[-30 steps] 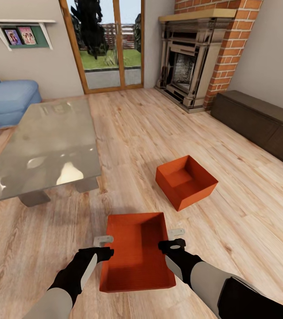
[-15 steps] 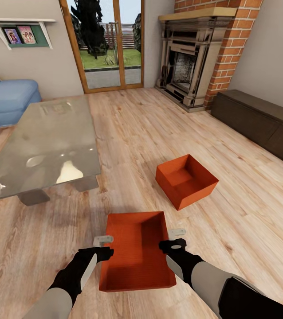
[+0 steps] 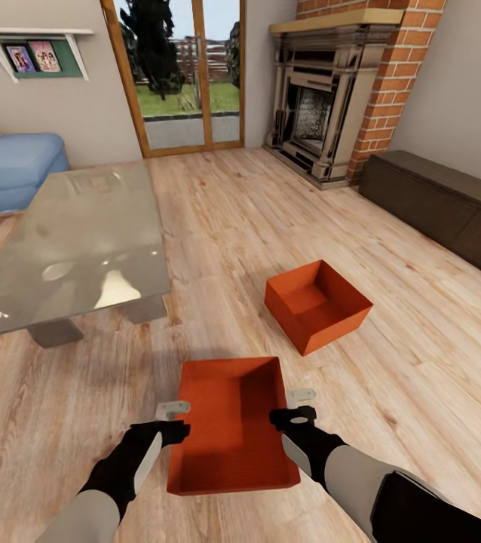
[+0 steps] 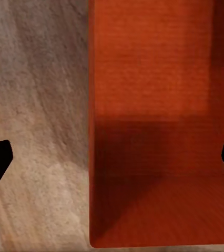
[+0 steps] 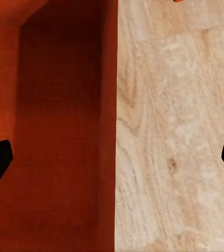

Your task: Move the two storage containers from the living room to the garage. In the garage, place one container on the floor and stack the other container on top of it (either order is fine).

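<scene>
Orange bin [image 3: 231, 422] at lower centre sat between the spread-open left gripper [image 3: 171, 419] and right gripper [image 3: 295, 406], straddling its walls; uneven closing could tip it.

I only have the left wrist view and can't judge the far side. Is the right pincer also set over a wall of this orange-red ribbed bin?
Observer: Yes. The right pincer is open and straddles the right wall of the shallow orange-red rectangular bin, opposite the left pincer.
Operator: Where is the other bin?
Observer: The matching orange-red open-topped bin sits on the light wood plank floor, ahead and to the robot's right. It is turned at an angle and is apart from the near one.
Operator: Anything on my left side?
Observer: A glass-topped table stands ahead on the left, apart from both bins.
</scene>
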Controlling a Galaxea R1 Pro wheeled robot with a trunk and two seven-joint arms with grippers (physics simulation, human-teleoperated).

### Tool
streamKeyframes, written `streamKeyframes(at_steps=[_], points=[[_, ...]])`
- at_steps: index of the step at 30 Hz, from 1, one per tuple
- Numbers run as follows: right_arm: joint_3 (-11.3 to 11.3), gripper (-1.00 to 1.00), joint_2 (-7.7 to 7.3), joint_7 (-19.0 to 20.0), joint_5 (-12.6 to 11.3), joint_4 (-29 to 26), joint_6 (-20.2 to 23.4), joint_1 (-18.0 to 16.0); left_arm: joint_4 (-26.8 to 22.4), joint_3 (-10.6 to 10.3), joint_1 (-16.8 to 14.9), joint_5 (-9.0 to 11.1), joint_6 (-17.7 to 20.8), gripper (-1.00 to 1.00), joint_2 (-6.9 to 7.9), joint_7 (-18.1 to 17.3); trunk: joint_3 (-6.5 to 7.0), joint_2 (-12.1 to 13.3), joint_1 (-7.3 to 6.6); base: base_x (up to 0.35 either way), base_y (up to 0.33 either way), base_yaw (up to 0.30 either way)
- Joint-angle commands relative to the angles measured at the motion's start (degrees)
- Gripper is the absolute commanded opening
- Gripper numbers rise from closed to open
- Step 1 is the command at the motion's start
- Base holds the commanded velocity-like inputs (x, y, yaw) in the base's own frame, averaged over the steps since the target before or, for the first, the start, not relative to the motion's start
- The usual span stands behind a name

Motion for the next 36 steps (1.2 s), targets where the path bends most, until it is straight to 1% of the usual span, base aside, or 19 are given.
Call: streamKeyframes(at_steps=[1,2,5,12,16,23,26,29,30,31,36], points=[[0.5,1.0,-0.01,-0.3,-0.4,-0.1,0.2,0.0,-0.1,0.2,0.0,0.3,0.3,1.0,0.05,0.2,-0.22,-0.4,0.22,0.0,0.0,0.0],[0.5,1.0,-0.01,-0.3,-0.4,-0.1,0.2,0.0,-0.1,0.2,0.0,0.2,0.3,1.0,0.29,0.2,-0.4,-0.8,0.44,0.0,0.0,0.0],[0.5,1.0,0.09,-0.2,-0.5,-0.1,0.2,0.0,-0.1,0.1,0.0,0.2,0.3,1.0,0.74,0.1,-0.4,-0.8,0.44,0.0,0.0,0.0],[0.5,1.0,0.21,-0.1,-0.7,0.6,1.2,0.0,-0.1,0.1,0.0,0.2,0.3,1.0,0.79,0.2,-0.4,-0.8,0.44,0.0,0.0,0.0],[0.5,1.0,0.17,0.0,-0.7,0.7,4.3,0.0,-0.2,0.1,0.0,0.3,0.3,1.0,0.74,0.2,-0.4,-0.8,0.44,0.0,0.0,0.0],[0.4,1.0,0.01,0.0,-0.7,0.7,5.5,0.0,-0.1,0.0,0.0,0.6,0.3,1.0,0.65,0.1,-0.4,-0.8,0.44,0.0,0.0,0.0],[0.3,1.0,-0.03,-0.1,-0.7,0.7,8.1,0.0,-0.1,0.0,0.0,0.6,0.3,1.0,0.62,0.2,-0.4,-0.8,0.44,0.0,0.0,0.0],[0.3,1.0,-0.07,-0.1,-1.2,0.7,8.6,0.0,-0.1,0.0,0.0,0.6,0.3,1.0,0.62,0.1,-0.4,-0.8,0.44,0.0,0.0,0.0],[0.3,1.0,-0.08,-0.1,-1.7,0.7,8.6,0.0,-0.1,0.0,0.0,0.6,0.3,1.0,0.61,0.1,-0.58,-1.2,0.66,0.0,0.0,0.0],[0.3,1.0,-0.09,0.0,-2.7,0.7,8.7,0.0,-0.1,0.0,0.0,0.6,0.3,1.0,0.61,0.2,-0.76,-1.6,0.88,0.0,0.0,0.0],[0.4,1.0,-0.09,0.0,-3.1,0.7,8.6,0.0,0.0,0.0,0.0,0.6,0.3,1.0,0.61,0.2,-1.66,-3.6,1.97,0.0,0.0,0.0]])
